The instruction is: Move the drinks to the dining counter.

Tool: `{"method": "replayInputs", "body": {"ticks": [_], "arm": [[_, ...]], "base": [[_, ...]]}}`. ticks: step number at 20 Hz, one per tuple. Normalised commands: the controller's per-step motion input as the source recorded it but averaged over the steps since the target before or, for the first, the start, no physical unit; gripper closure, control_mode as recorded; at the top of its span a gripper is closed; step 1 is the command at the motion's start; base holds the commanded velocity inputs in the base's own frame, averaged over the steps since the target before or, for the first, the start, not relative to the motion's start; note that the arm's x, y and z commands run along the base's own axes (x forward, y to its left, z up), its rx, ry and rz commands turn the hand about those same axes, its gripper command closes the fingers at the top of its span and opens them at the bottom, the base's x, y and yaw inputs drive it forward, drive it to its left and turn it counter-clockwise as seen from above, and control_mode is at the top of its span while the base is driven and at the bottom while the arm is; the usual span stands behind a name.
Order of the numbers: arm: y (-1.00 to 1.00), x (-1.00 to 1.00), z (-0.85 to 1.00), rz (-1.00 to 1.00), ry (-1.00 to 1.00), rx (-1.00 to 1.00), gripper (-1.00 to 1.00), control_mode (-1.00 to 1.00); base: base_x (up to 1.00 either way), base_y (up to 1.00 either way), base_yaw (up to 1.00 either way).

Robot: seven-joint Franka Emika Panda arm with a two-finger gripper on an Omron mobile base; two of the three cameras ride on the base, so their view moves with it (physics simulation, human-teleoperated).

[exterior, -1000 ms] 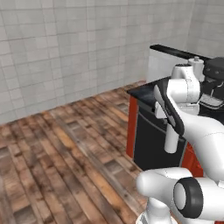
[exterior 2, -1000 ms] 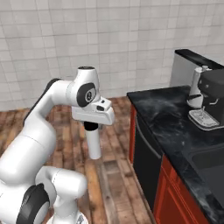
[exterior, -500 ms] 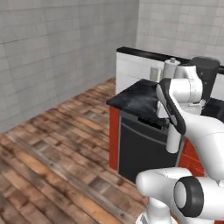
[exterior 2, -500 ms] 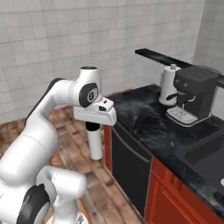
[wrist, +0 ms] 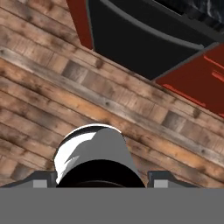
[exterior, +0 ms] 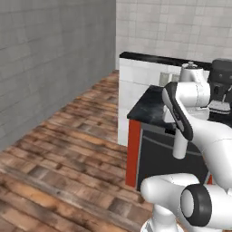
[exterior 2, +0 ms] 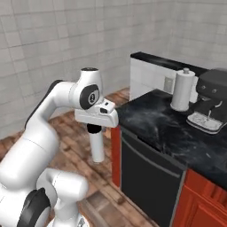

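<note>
Claw [exterior 2: 98, 133] clamped on white bottle [exterior 2: 97, 148], above floor [wrist: 65, 87], dishwasher [exterior 2: 148, 186] beside.

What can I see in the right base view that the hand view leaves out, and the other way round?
Right base view: the countertop with a paper towel roll and coffee machine, the tiled wall, the arm itself. Hand view: a top-down look along the white bottle at the floor right beneath it. Both: that bottle in the end effector, the black dishwasher, red cabinets, wooden floor.
</note>
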Motion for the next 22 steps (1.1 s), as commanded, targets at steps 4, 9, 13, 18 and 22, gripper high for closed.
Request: {"method": "replayInputs", "body": {"ticks": [4, 9, 13, 18, 22], "arm": [[0.00, 0.00, 0.00, 0.00, 0.00, 0.00, 1.00, 1.00], [0.00, 0.00, 0.00, 0.00, 0.00, 0.00, 1.00, 1.00], [0.00, 0.00, 0.00, 0.00, 0.00, 0.00, 1.00, 1.00], [0.00, 0.00, 0.00, 0.00, 0.00, 0.00, 1.00, 1.00], [0.00, 0.00, 0.00, 0.00, 0.00, 0.00, 1.00, 1.00]], "base": [[0.40, 1.00, -0.40], [0.49, 1.00, -0.41], [0.49, 1.00, -0.37], [0.51, 1.00, -0.35], [0.50, 1.00, -0.34]]}}
